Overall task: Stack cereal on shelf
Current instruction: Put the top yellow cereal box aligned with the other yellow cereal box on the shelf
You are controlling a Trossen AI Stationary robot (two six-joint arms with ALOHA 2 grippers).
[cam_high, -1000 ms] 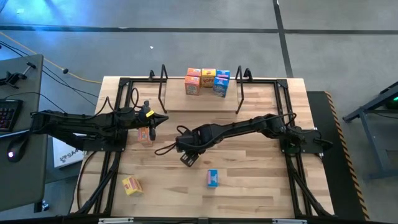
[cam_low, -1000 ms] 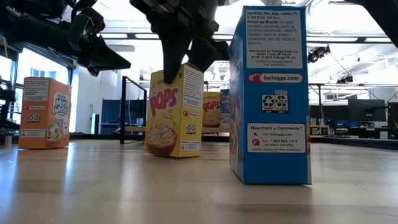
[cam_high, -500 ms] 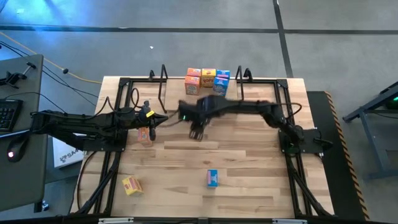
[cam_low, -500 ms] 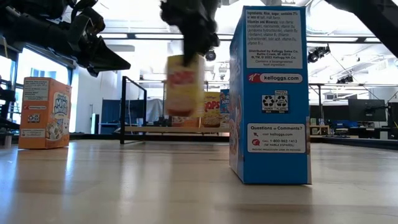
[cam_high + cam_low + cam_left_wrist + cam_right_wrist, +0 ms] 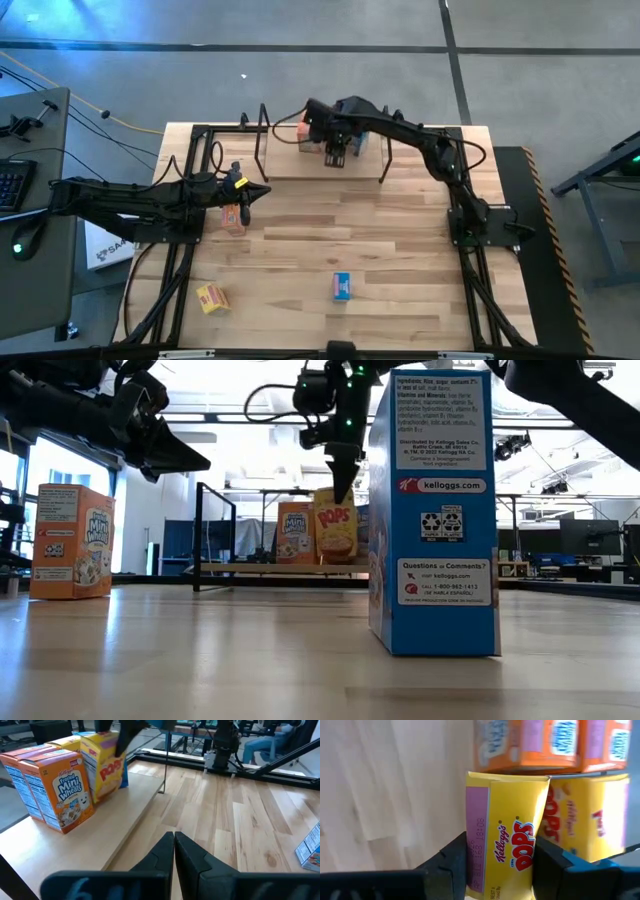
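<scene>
Nearest the low camera, a blue cereal box (image 5: 432,510) is standing upright on the desk (image 5: 400,250), toward its front edge and a little right of centre. From above it shows as a small blue box (image 5: 342,287), well apart from everything else. A yellow box (image 5: 211,297) is lying near the front left corner.

Farther in on the left side, the left tool (image 5: 258,192) is hovering above the desk with its fingers pressed together, holding nothing. An orange box (image 5: 233,217) is standing just beside it; in the low view this orange box (image 5: 71,541) is showing at the far left, under the dark arm.

At the back of the desk, the shelf (image 5: 320,165), a pale board with black wire frames at both ends, is carrying the rest of the cereal. The right tool (image 5: 336,152) is reaching over it, its fingers clamped on a yellow Pops box (image 5: 507,850). In the low view that yellow box (image 5: 336,531) is hanging upright under the tool, level with the boxes on the shelf; whether its base is touching the board cannot be told. Orange boxes (image 5: 50,787) are standing on the shelf just beside it, with more yellow and blue boxes behind.
</scene>
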